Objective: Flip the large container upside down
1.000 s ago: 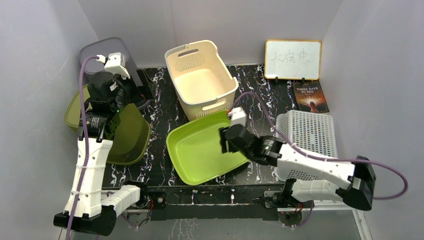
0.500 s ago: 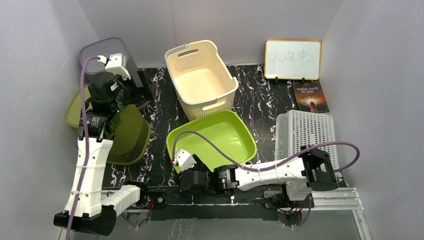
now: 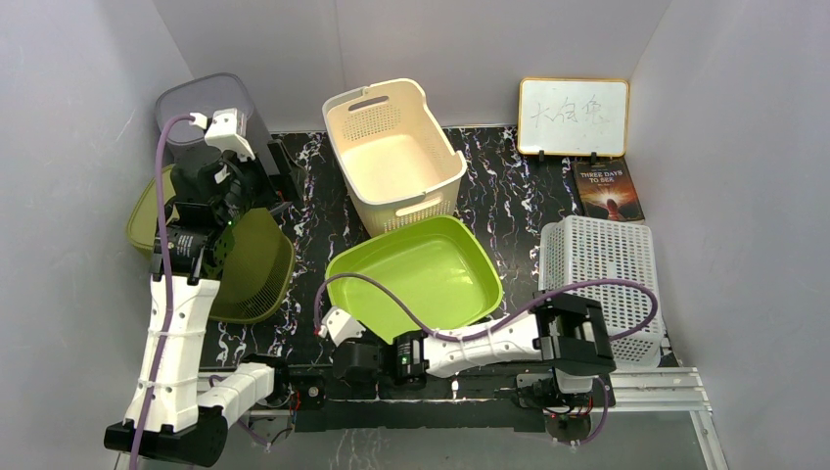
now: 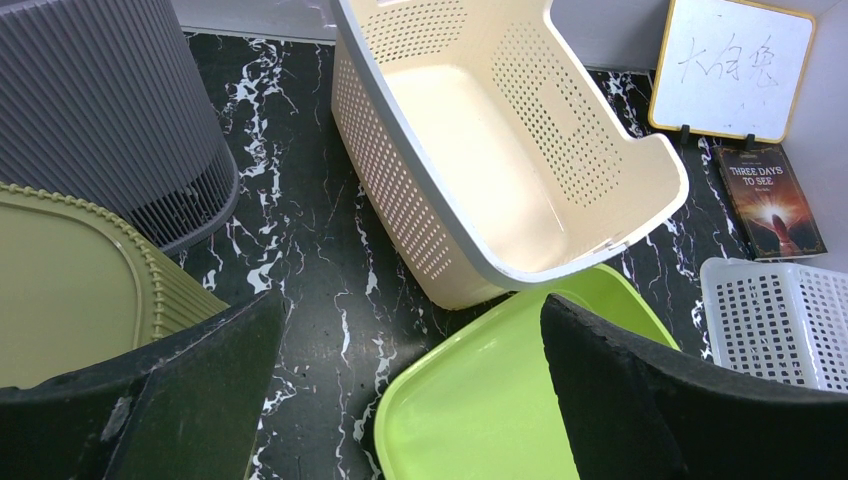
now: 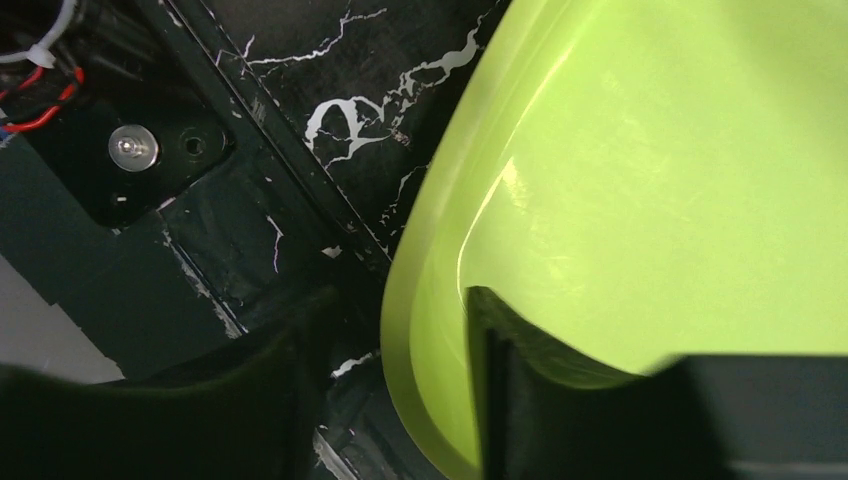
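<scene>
Currently: right arm stretched low along the near edge; right claw [image 5: 395, 300] closing, fingers astride the near rim of the smooth lime-green basin [image 3: 421, 274], upright mid-tabletop [image 3: 509, 176]. Left arm raised; left claw [image 4: 410, 310] spread wide. Book [image 3: 609, 191] titled "THREE DAYS TO SEE". Perforated cream basket [image 3: 391, 157].

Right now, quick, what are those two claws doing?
Left gripper: open, holding nothing.
Right gripper: closing, fingers either side of the rim of the lime-green plastic tub, not yet clamped.
</scene>
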{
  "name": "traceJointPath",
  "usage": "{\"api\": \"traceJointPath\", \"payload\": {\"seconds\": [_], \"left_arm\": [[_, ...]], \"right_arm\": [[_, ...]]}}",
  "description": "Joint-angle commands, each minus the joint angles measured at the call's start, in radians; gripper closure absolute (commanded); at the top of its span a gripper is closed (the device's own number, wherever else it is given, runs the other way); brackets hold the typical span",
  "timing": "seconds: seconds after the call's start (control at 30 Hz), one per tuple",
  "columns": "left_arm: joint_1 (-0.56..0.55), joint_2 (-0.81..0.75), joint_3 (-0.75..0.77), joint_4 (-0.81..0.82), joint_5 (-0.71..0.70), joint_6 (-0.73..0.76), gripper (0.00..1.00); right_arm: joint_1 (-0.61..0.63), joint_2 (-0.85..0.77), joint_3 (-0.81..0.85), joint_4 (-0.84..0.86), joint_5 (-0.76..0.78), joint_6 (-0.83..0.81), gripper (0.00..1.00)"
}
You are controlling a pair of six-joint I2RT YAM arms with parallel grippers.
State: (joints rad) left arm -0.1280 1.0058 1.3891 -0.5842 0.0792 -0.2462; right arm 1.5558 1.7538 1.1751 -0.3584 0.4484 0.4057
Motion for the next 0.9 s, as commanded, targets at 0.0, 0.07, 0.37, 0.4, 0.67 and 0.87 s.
{"api": "traceJointPath", "payload": {"seconds": [0.0, 0.07, 0.37, 0.4, 0.67, 0.87], "left_arm": [[-0.002, -0.026, -0.002, -0.008, 0.008, 0.011, 0.02], [-0.002, -0.027, 0.008, -0.016, 0.003, 0.016, 0.02], [-0.002, -0.010, 0.080, -0.043, 0.008, 0.024, 0.02], [-0.002, -0.008, 0.092, -0.047, 0.008, 0.024, 0.02], [-0.002, 0.007, 0.157, -0.058, 0.022, 0.015, 0.02], [-0.002, -0.009, 0.134, -0.057, 0.019, 0.013, 0.02]], "right_arm": [[0.001, 0.029, 0.069, 0.013, 0.037, 0.006, 0.72], [0.001, 0.028, 0.082, -0.006, 0.068, 0.014, 0.83], [-0.001, -0.185, 0.113, 0.207, 0.075, 0.031, 1.00], [0.000, -0.246, 0.095, 0.288, 0.071, 0.035, 1.00], [-0.009, -0.464, -0.064, 0.848, 0.023, 0.107, 1.00], [-0.017, -0.474, -0.246, 1.176, 0.048, 0.251, 1.00]]}}
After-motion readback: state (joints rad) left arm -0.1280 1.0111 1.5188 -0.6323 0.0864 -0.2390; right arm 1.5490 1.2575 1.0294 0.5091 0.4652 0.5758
